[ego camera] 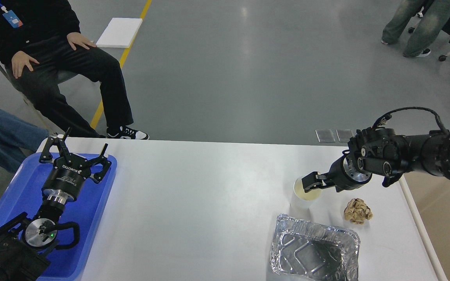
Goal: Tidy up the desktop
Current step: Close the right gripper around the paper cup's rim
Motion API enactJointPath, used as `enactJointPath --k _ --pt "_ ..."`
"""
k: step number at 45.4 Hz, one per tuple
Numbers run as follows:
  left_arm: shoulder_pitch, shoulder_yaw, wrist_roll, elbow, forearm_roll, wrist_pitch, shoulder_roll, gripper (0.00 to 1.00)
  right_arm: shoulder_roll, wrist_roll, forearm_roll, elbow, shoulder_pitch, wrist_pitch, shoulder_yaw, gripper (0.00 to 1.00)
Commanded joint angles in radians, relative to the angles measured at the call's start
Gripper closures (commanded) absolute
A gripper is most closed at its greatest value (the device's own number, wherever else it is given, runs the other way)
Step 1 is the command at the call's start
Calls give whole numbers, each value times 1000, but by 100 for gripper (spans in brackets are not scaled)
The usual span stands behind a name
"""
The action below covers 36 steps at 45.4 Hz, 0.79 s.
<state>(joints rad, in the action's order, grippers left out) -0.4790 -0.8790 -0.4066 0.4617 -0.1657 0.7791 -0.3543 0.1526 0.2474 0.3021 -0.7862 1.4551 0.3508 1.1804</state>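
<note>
The white desktop [209, 195] fills the lower view. A white paper cup [302, 203] stands upright on it at the right. My right gripper [310, 182] reaches in from the right and its dark fingertips sit at the cup's rim; the two fingers cannot be told apart. A crumpled brownish paper ball [358, 211] lies right of the cup. A crinkled foil tray [314, 251] lies in front of the cup. My left gripper [77, 151] hangs open and empty over the blue plastic tray [92, 210] at the left.
A beige bin [447, 226] with a white rim stands beyond the desktop's right edge. A seated person [53, 58] is behind the far left corner. Another person sits at the far right [420, 27].
</note>
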Motion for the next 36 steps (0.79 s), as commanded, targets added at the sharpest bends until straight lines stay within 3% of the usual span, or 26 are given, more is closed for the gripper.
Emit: enactJointPath --k 1,14,22,27,36 --pt "0 0 0 0 0 0 0 1 -4 0 11 24 -33 -9 -12 1" --pt "0 0 0 0 0 0 0 1 -4 -2 5 22 -45 -50 -27 3" --pt "0 0 0 0 0 0 0 1 -4 -16 5 21 -44 -44 -59 21" --pt "-1 0 0 0 0 0 0 1 -4 -22 6 21 -45 -44 -59 28" --pt "-1 0 0 0 0 0 0 1 -4 -25 9 21 -45 -44 -58 55"
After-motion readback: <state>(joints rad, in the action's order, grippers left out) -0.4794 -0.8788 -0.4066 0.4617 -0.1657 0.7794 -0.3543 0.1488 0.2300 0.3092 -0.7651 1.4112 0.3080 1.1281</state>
